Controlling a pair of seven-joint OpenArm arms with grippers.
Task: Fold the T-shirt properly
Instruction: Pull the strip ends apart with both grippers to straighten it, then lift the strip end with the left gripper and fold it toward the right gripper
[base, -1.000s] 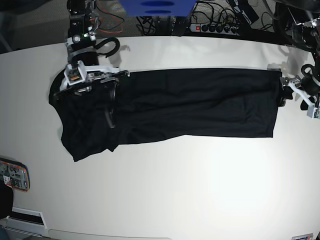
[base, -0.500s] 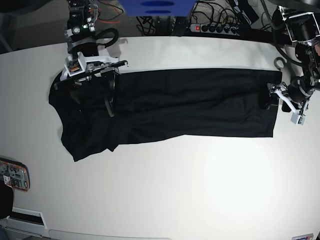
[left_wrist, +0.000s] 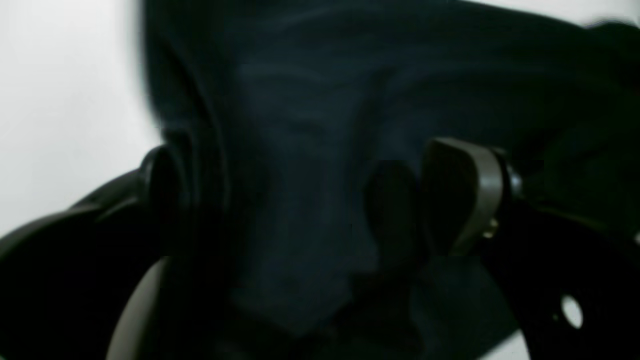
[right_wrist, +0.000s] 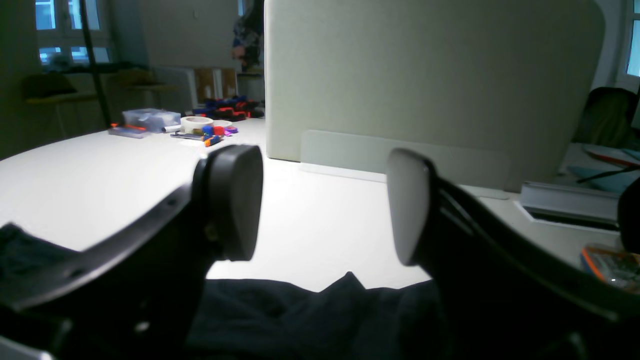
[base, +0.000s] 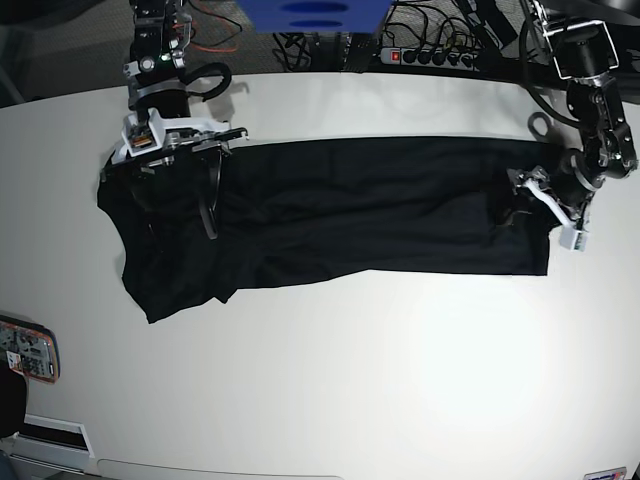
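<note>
White table (base: 330, 380) w/ black T-shirt (base: 350, 210); both tools (right_wrist: 320, 200) (left_wrist: 310, 200) wide, holding nothing.

Since 1 second ago the left gripper (base: 512, 205) has moved inward over the T-shirt (base: 360, 205) hem, while the right gripper (base: 180, 190) drew back slightly.

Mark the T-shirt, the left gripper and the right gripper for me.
T-shirt (base: 380, 205): base view, middle of the flat black body.
Left gripper (base: 522, 200): base view, between its open fingertips over the shirt's end.
Right gripper (right_wrist: 324, 200): right wrist view, gap between the open pads.
</note>
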